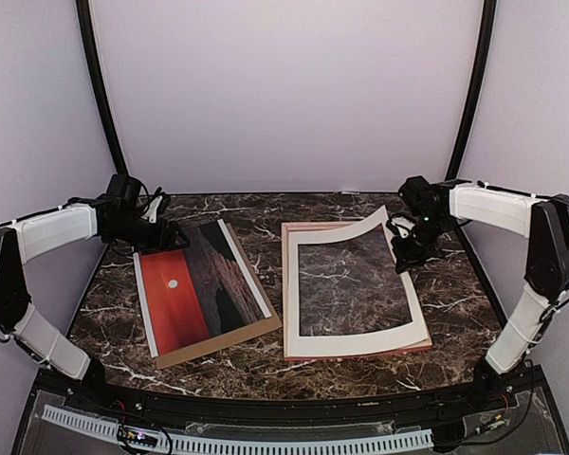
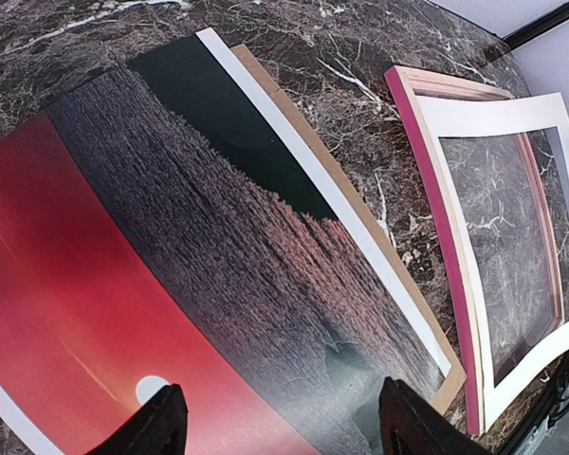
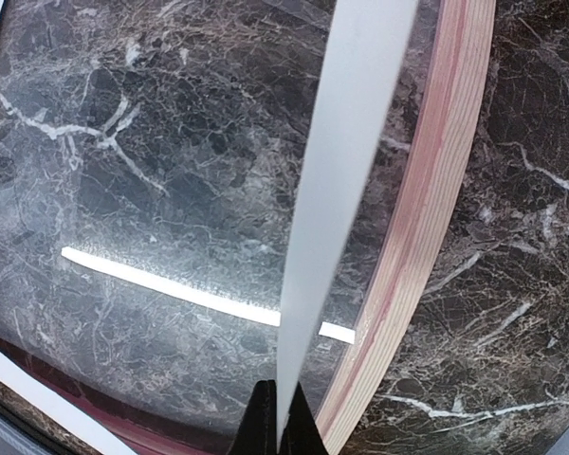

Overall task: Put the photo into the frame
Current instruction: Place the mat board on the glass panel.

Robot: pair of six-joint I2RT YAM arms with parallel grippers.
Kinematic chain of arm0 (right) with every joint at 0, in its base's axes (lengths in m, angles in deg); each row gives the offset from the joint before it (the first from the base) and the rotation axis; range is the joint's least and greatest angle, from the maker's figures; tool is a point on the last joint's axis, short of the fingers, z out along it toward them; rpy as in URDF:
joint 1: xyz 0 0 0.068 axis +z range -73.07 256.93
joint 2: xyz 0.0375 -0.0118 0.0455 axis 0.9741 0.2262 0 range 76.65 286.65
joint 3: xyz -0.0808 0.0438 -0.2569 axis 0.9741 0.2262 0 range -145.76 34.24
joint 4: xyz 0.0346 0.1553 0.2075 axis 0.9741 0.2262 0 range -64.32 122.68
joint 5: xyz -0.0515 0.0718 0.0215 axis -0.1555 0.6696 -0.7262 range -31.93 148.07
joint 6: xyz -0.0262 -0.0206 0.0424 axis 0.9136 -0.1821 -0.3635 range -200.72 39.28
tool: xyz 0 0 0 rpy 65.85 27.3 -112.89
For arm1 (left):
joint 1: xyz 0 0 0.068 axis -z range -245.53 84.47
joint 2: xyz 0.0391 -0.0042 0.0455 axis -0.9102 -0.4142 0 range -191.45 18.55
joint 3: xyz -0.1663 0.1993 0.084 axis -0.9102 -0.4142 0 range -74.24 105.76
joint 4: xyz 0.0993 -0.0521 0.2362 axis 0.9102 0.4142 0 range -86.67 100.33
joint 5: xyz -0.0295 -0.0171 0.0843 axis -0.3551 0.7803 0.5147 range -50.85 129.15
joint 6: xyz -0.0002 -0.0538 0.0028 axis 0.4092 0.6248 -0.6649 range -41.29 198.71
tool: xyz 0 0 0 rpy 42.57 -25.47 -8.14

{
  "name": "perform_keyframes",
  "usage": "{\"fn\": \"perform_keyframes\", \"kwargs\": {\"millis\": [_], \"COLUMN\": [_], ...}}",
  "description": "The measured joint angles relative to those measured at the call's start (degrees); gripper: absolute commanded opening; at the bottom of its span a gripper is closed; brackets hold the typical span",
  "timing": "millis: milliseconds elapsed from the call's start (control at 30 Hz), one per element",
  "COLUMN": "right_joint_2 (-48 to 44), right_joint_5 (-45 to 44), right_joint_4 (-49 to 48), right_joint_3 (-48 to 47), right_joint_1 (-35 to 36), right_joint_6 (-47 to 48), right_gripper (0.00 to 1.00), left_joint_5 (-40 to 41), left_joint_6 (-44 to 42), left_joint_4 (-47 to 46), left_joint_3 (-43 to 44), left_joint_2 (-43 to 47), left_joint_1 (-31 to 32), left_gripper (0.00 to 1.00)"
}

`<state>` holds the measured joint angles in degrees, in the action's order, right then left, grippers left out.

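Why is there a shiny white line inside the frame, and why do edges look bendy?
Right wrist view: that line is glare, probably a lamp mirrored in the frame; the white mat, so close, blurs. Left wrist view: the wide lens bends the edges of the photo.

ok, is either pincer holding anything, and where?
Right pincer grips the mat by its right edge, near the far corner. Left pincer is open, holding nothing.

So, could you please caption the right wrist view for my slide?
Right gripper pinches the white mat by its edge, raised above the wooden frame.
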<state>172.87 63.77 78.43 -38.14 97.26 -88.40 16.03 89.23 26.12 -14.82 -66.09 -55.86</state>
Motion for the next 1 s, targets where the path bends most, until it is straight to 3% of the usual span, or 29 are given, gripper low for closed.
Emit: {"fn": "perform_keyframes", "kwargs": {"millis": [433,1000], "right_joint_2": [2.2,3.6], "right_joint_5": [-0.7,2.5], "right_joint_4": [-1.8,-7.1], "right_joint_3": [-3.0,-0.1], "right_joint_1": [-2.2,-3.9], "right_joint_6": [1.5,-2.1], "right_gripper": [0.0,0.02], "left_joint_5": [0.2,0.5], "left_joint_6": [0.0,0.0], "left_joint_4": [0.0,0.0], "left_joint_3": [0.0,0.0], "left_joint_2": [-0.1,-0.6], "left_joint_1": [0.5,0.5], "left_gripper": [0.73,0.73]}}
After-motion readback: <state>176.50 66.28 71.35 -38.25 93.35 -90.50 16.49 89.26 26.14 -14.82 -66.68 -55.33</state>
